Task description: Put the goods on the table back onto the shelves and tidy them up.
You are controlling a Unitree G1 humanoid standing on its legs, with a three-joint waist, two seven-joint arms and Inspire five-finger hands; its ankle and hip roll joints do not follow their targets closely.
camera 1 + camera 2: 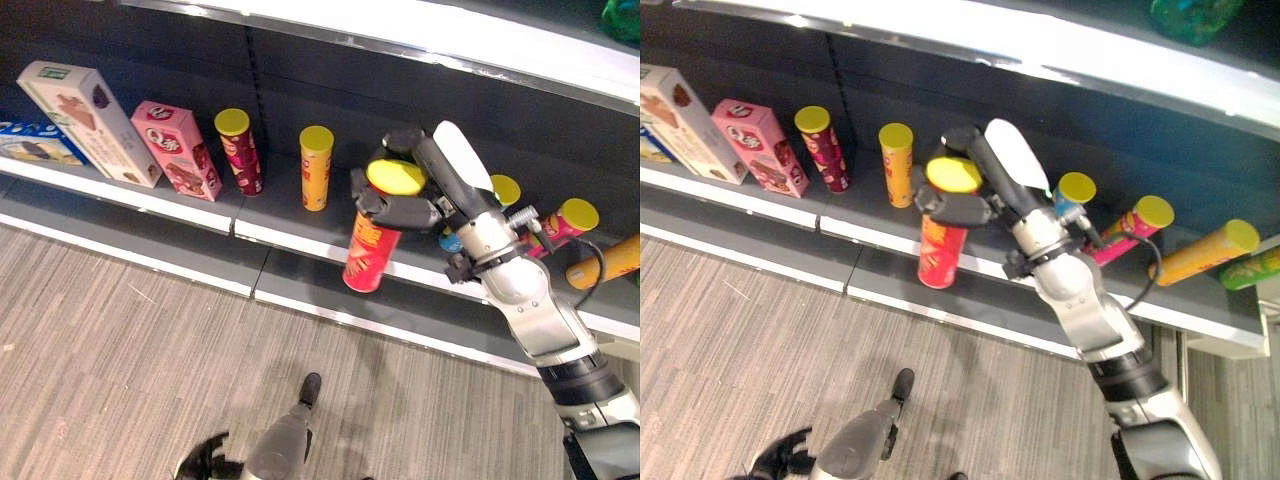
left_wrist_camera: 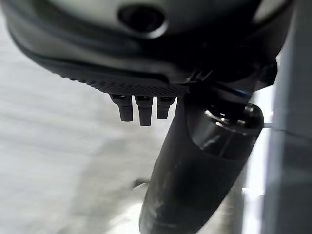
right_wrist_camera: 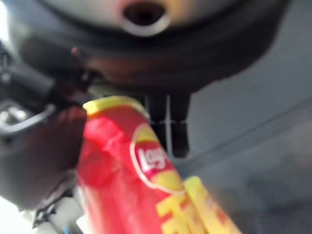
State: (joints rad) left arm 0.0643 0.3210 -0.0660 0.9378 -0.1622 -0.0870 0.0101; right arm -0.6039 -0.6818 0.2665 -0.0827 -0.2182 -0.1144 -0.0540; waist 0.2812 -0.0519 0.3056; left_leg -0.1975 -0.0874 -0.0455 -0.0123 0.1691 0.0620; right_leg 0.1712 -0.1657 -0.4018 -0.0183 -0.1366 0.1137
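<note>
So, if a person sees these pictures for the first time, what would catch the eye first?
First the red can with a yellow lid, held by its upper part in the right hand in front of the shelf. Then the row on that shelf: boxes at the left, two upright cans in the middle, more cans behind the arm. The left hand hangs low over the floor.

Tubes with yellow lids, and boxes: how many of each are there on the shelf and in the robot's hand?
Tubes with yellow lids: 6 (dark red, yellow, red in the right hand, blue, pink, orange)
Boxes: 3 (blue box, white box, pink box)
Total: 9
</note>
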